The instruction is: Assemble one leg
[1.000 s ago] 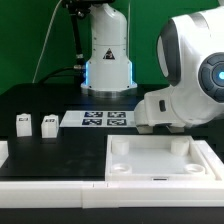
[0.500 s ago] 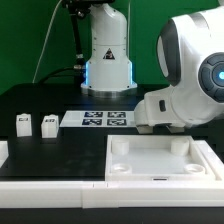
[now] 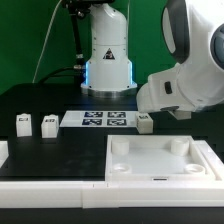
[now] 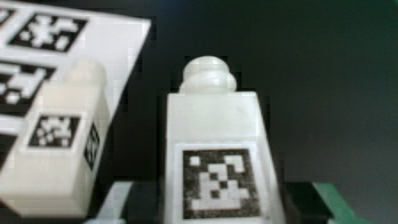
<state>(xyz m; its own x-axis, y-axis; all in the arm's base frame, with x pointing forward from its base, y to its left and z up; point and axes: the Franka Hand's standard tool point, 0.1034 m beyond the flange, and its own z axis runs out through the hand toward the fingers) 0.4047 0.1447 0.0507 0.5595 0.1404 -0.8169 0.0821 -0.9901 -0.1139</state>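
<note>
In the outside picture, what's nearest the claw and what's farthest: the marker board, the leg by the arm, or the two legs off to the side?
1. Leg by the arm, right at the claw.
2. Marker board, in the middle.
3. Inner side leg, exterior view's left.
4. Outer side leg, farthest left.

A black desk (image 3: 60,160) is seen before a green backdrop (image 3: 25,40). The marker board (image 3: 105,120) is laid flat on it towards the back. A large flat white square piece (image 3: 160,168) with round corner sockets (image 3: 120,146) is set nearer the camera, towards the exterior view's right, apart from the marker board.
</note>
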